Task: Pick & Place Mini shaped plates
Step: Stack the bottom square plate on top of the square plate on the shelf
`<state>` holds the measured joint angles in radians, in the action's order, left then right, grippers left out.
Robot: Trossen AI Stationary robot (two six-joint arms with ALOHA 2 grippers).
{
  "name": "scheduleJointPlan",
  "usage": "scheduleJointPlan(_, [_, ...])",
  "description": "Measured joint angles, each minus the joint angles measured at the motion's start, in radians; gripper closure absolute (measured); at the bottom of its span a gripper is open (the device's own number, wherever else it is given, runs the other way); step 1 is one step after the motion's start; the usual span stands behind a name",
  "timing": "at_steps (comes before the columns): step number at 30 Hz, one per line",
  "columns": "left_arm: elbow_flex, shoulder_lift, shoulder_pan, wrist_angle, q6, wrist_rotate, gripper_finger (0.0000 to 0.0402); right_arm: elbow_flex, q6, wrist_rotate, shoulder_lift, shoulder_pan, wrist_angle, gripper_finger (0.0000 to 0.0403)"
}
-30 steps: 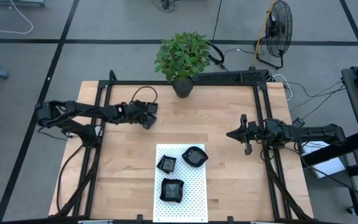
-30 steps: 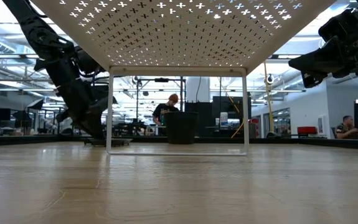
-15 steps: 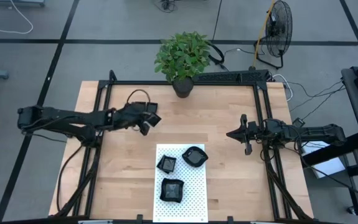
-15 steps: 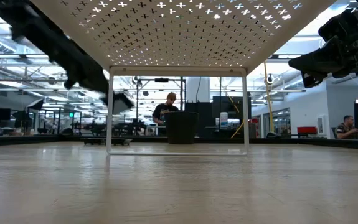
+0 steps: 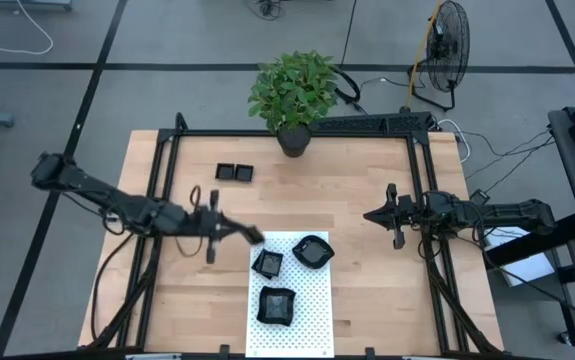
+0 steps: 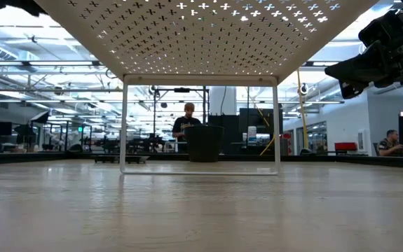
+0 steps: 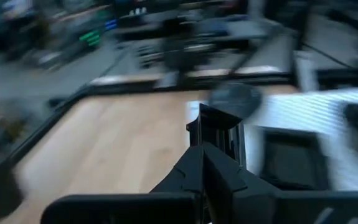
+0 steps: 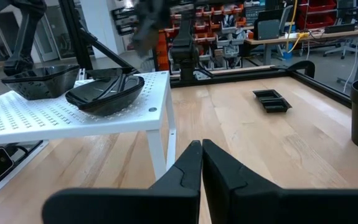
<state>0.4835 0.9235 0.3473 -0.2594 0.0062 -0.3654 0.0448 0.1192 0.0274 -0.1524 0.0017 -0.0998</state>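
Observation:
Four glossy black mini plates sit on a raised white dotted stand (image 5: 307, 300): two small square ones stacked askew, a rounded one (image 5: 312, 250) and a larger square one (image 5: 275, 305). Two more small square plates (image 5: 235, 172) lie side by side on the wood near the table's far edge, and also show in the right wrist view as plates (image 8: 272, 101). My left gripper (image 5: 255, 237) is shut and hovers at the stand's far left corner, holding a small black square plate. My right gripper (image 5: 370, 215) is shut and waits right of the stand.
A potted plant (image 5: 292, 95) stands at the middle of the far edge. A black frame (image 5: 407, 130) runs round the table. The stand rests on thin legs (image 6: 123, 126). Bare wood lies left and right of the stand. People show in the room behind.
My left gripper has swung fast from the far part of the table, where it stood over the two small square plates, toward the near edge, to the stand's far left corner. Those two plates now lie uncovered on the wood.

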Motion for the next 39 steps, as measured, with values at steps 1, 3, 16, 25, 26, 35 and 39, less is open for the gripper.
scheduleJointPlan(1, [0.0, 0.005, 0.024, -0.014, 0.032, 0.013, 0.0399, 0.0, 0.0, 0.0, 0.0, 0.0, 0.0, 0.0403])
scheduleJointPlan(3, [0.0, 0.015, 0.06, -0.047, 0.083, 0.023, 0.0399, 0.0, 0.0, 0.0, 0.0, 0.0, 0.0, 0.0403])
scheduleJointPlan(16, [0.0, 0.11, 0.074, -0.206, 0.202, 0.151, 0.0399, 0.0, 0.0, 0.0, 0.0, 0.0, 0.0, 0.0403])
scheduleJointPlan(25, [0.063, 0.199, 0.009, -0.226, 0.183, 0.259, 0.04, 0.0, 0.0, 0.0, 0.0, 0.0, 0.0, 0.0403])
scheduleJointPlan(26, [0.074, 0.213, 0.007, -0.209, 0.183, 0.265, 0.04, 0.0, 0.0, 0.0, 0.0, 0.0, 0.0, 0.0403])
scheduleJointPlan(35, [0.165, 0.298, 0.006, -0.124, 0.194, 0.272, 0.04, 0.0, 0.0, 0.0, 0.0, 0.0, 0.0, 0.0403])
scheduleJointPlan(39, [0.169, 0.301, 0.006, -0.112, 0.186, 0.271, 0.0398, 0.0, 0.0, 0.0, 0.0, 0.0, 0.0, 0.0403])
